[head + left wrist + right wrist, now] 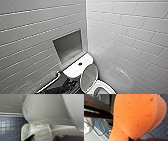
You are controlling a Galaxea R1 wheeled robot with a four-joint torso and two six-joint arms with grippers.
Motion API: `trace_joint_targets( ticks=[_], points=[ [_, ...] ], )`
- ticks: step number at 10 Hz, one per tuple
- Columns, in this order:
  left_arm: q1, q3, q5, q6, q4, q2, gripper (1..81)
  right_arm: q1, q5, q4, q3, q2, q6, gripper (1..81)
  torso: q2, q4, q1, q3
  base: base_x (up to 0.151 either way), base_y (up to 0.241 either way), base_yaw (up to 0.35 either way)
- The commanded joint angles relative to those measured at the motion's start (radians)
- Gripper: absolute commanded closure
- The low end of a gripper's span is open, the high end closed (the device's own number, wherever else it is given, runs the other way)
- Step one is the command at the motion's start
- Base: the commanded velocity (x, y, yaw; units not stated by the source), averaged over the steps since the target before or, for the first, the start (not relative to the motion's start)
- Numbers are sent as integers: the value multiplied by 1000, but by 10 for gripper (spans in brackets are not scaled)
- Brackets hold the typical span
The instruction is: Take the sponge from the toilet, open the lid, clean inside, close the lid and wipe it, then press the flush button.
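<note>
The white toilet stands in the corner, with the dark round flush button in the middle of its cistern top. The lid stands raised, its greyish inner face turned toward the open bowl. My left arm is low beside the cistern. In the left wrist view my left gripper is open, its dark fingers wide apart close under the toilet's white ceramic body. The orange sponge looms large in the right wrist view, with my right gripper shut on its narrow end.
Tiled walls close in on both sides. A recessed niche sits above the cistern, and a grab bar runs along the left wall. The floor has dark blue tiles. Cables lie on the floor below the sponge.
</note>
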Motion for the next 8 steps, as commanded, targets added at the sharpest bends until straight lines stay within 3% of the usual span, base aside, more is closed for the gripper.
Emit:
trace_joint_targets(
  ticks=[1,5,8],
  points=[
    [-143,-30,30,0,-7,18,10,-9,-52,-4,5,-5,1,811,0,0,0,0,0,0,0],
    [-158,-87,32,0,2,108,10,-15,-52,-3,4,-5,4,811,0,0,0,0,0,0,0],
    [-143,-23,58,9,35,155,10,-15,-52,-4,-1,-3,5,811,0,0,0,0,0,0,0]
  ],
)
